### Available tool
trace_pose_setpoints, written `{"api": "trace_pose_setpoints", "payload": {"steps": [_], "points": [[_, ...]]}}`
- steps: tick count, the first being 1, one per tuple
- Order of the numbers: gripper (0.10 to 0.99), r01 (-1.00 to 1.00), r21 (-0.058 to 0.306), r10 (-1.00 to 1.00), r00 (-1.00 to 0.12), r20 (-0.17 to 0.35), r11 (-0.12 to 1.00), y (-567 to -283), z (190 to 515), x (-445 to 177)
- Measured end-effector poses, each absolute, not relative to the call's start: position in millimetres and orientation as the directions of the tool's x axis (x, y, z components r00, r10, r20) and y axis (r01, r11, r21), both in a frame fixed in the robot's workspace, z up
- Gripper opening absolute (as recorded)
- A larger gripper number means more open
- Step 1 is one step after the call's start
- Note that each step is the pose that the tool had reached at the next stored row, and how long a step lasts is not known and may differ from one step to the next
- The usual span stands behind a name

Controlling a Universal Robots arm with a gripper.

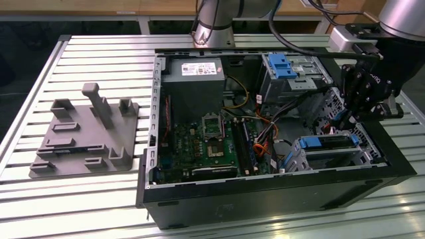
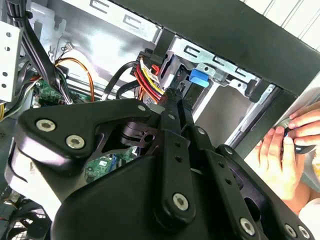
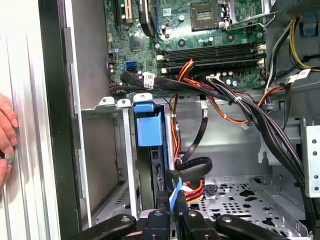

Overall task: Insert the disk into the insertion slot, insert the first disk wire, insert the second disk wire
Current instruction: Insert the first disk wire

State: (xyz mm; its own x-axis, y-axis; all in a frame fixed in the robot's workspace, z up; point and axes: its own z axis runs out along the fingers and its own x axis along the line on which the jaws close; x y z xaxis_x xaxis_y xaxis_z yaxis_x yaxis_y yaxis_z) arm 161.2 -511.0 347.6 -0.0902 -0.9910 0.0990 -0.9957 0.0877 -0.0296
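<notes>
Gripper (image 1: 347,122) hovered at three o'clock in the exterior view, over the disk (image 1: 330,141) seated in the insertion slot (image 1: 332,158). Second wrist view: fingers (image 2: 171,107) closed. First wrist view: they pinched a blue-tipped disk wire (image 3: 174,194); tilted, its plug might have jammed.

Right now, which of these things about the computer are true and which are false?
1. The disk sits in the insertion slot. True.
2. The grey fixture lies inside the computer case. False: it lies on the table, at the exterior view's left of the case.
3. A person's hand is beside the case. True.
4. The gripper hangs over the grey fixture. False: it is inside the case, near the disk.
</notes>
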Motion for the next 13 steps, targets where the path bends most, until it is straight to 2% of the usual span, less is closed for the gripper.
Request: {"api": "trace_pose_setpoints", "payload": {"steps": [13], "points": [[0.165, -0.998, -0.028, -0.993, -0.061, 0.099, 0.059, -512.2, 345.1, 157.8]]}}
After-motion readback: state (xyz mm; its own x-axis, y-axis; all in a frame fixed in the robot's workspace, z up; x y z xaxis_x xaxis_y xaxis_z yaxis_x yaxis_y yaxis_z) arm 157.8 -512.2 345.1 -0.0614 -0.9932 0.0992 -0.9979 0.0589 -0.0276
